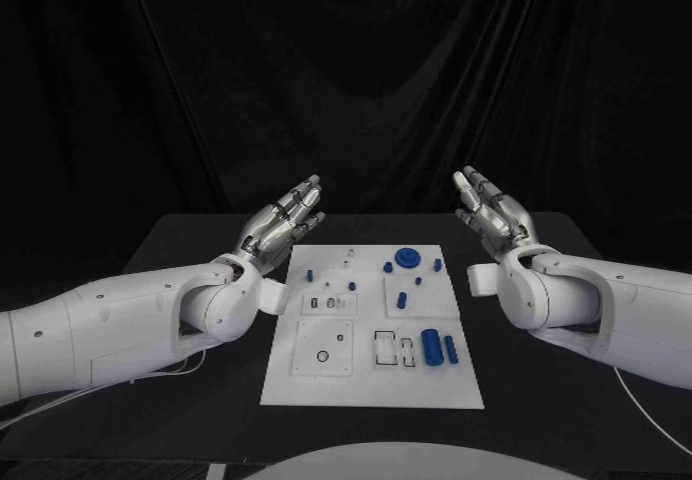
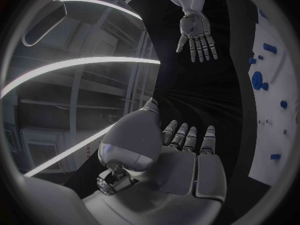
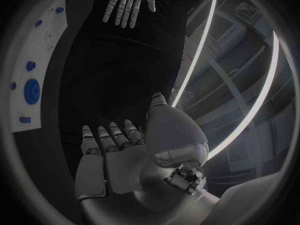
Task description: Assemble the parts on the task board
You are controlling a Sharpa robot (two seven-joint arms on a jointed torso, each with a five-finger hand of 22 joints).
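The white task board (image 1: 371, 375) is laid flat at the middle of the black bench (image 1: 173, 250), its long axis running away from the robot toward the far edge. Small blue parts (image 1: 408, 258) are seen on its right half: a round piece at the far end and two cylinders (image 1: 441, 348) lying lengthwise near the front. A black curtain (image 1: 346, 90) is hung behind the bench. The left hand (image 1: 283, 222) and right hand (image 1: 490, 210) are raised on either side of the board's far end, fingers extended and apart, palms turned inward; nothing is held or touched.
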